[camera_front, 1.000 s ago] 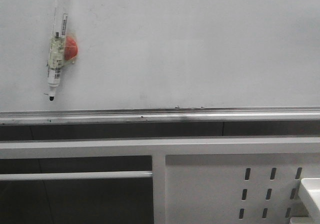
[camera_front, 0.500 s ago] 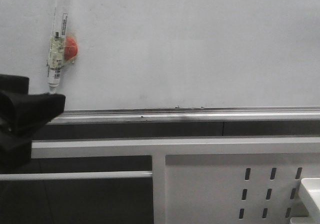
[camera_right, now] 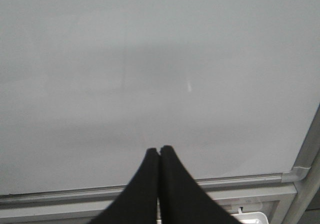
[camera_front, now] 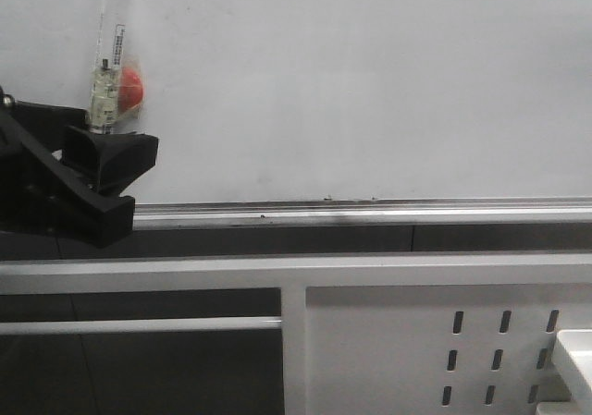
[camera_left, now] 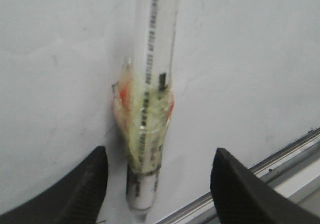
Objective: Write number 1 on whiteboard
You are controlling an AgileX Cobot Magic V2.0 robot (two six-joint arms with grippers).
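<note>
Straddling the marker pen (camera_left: pixel 148 134) on the whiteboard (camera_front: pixel 370 82), the left end effector (camera_left: pixel 157 194) gapes wide.

Left end effector (camera_left: pixel 157 184) is spread wide; right end effector (camera_right: pixel 160 151) is pressed closed.

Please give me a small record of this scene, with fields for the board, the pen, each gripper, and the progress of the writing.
board: whiteboard, upright, grey rail along its bottom edge
pen: marker pen, stuck to the board at upper left by a red magnet, tip pointing down
left gripper: left gripper, open, fingers either side of the pen's lower end, not touching it
right gripper: right gripper, shut, holding nothing, facing bare board
writing: no number 1 visible on the board yet
</note>
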